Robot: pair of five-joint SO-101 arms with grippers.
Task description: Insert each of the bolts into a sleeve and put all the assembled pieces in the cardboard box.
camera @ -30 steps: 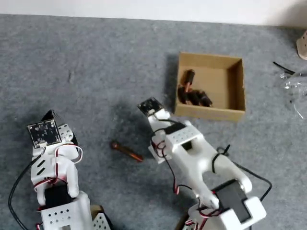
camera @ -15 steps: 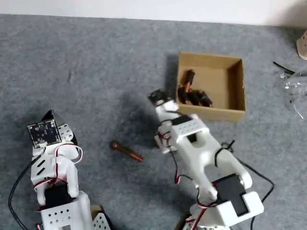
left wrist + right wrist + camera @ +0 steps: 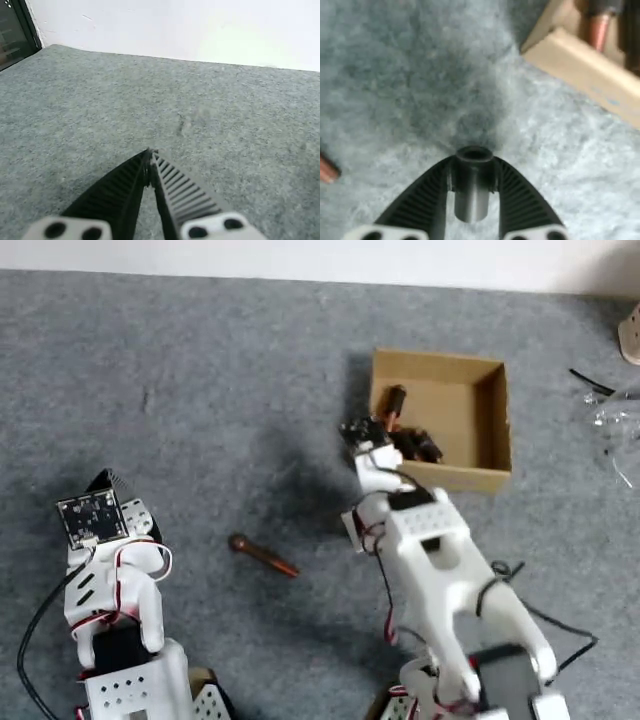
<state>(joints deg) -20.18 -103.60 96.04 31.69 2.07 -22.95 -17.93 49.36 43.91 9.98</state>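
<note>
While clamping right jaws on an empty sleeve (image 3: 471,190), swings away from the bolt (image 3: 263,554) up to the box (image 3: 460,478). Keeps left jaws together; leaves that bolt unsleeved.

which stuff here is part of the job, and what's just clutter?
Job:
- sleeve, held in right gripper
- bolt, lying loose
- box
- assembled pieces in the box

Lying about:
- clear plastic bits
- beige thing at the edge
</note>
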